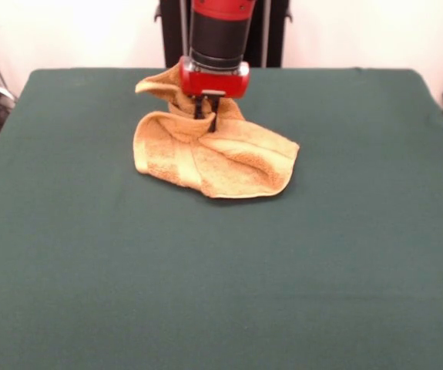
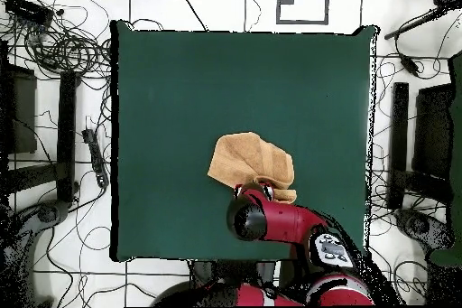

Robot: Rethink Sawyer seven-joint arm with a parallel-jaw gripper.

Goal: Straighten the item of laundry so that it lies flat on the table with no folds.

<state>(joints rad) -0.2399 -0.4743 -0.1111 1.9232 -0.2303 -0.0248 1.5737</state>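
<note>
Dark green table [image 1: 344,254] fills most of frame; crumpled golden-orange towel [image 1: 229,158] lies on it, upper centre, w/ folds. Rest of cloth bare.

White wall [image 1: 90,35] behind; pale tiled floor [image 2: 397,15] strewn with black cables [image 2: 63,47] and dark stands [image 2: 65,133].

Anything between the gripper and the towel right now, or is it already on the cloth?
Nothing lies between them. In the front view the gripper is down in the towel, its tips among the raised folds. The arm hides that contact from overhead.
</note>
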